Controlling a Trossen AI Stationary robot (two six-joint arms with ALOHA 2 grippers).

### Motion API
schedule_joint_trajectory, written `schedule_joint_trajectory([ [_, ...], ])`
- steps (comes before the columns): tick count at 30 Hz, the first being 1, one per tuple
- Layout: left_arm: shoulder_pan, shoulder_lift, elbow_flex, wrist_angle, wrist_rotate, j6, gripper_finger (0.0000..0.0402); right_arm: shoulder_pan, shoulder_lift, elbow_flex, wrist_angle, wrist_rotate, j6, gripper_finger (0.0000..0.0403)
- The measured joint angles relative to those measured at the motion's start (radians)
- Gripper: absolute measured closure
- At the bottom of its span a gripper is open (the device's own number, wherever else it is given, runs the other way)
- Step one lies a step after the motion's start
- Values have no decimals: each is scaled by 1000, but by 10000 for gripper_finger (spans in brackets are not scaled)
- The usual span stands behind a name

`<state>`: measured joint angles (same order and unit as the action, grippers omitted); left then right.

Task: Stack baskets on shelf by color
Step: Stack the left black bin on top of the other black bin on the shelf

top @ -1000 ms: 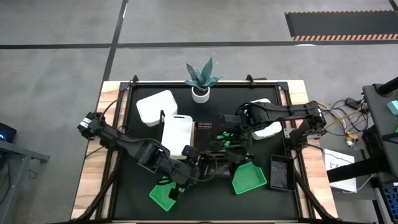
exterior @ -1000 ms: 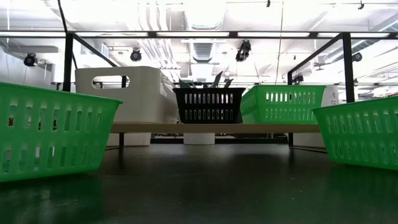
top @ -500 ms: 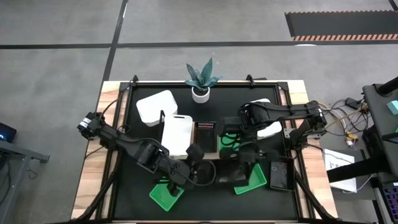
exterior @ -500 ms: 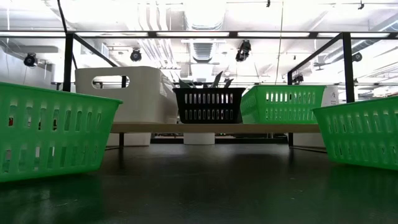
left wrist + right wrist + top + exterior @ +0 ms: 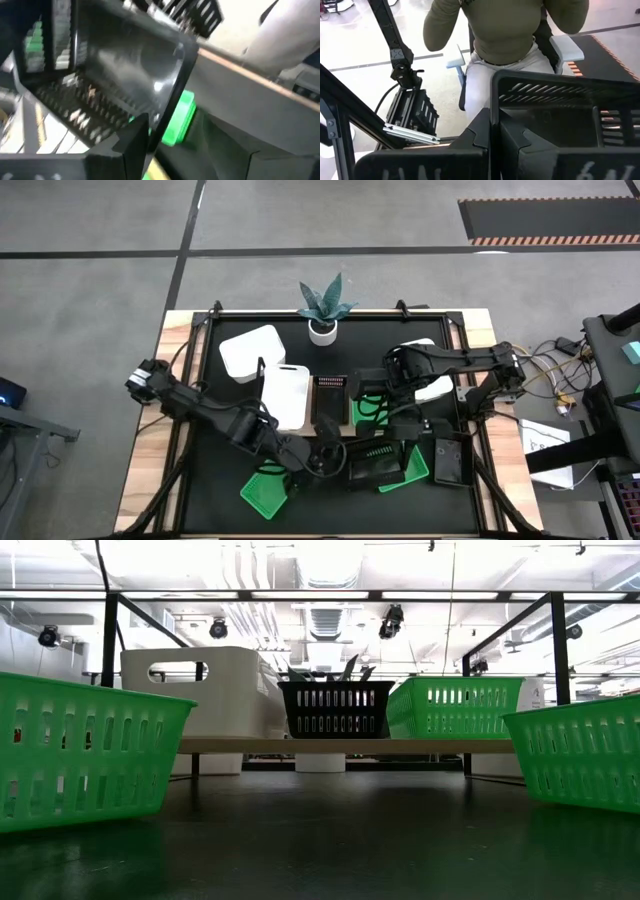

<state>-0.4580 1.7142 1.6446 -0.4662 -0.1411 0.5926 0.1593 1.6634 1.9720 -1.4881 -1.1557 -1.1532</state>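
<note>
Seen from above, the left hand point(image 5: 335, 455) reaches across the near middle of the tabletop point(image 5: 210, 470) and meets a lifted black basket point(image 5: 375, 465), which hangs tilted over a green basket point(image 5: 410, 468); whether this hand is spread or pressed together cannot be told. Right hand point(image 5: 403, 425): just behind the same lifted basket. Second green basket point(image 5: 265, 490): near edge, left of centre. Loose black basket point(image 5: 447, 457): right side, flat on the tabletop. Two white baskets off the shelf point(image 5: 330, 745): one at far left point(image 5: 250, 350), one at far right point(image 5: 437, 388) partly under the right arm. White plant pot point(image 5: 322, 330): far edge, centre. Low view: the shelf carries a white shelf basket point(image 5: 200, 690), a black shelf basket point(image 5: 335, 708) and a green shelf basket point(image 5: 455, 705) side by side, with the two loose green baskets at either edge of the foreground. Left wrist view: the lifted black basket fills most of the frame, a green corner beyond it. Right wrist view: the right hand's fingers point(image 5: 490, 132) pinch the wall of the lifted black basket, slotted side up; a seated person point(image 5: 505, 30) shows behind.
</note>
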Motion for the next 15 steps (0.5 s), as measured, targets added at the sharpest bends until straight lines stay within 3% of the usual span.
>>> schedule_joint_trajectory([
  [6,8,0,-78,150,25,51,256,0,0,0,3,0,-1,395],
  [13,28,0,-117,223,33,50,379,0,0,0,5,3,1,394],
  [15,27,0,-117,229,35,45,392,0,0,0,10,2,16,391],
])
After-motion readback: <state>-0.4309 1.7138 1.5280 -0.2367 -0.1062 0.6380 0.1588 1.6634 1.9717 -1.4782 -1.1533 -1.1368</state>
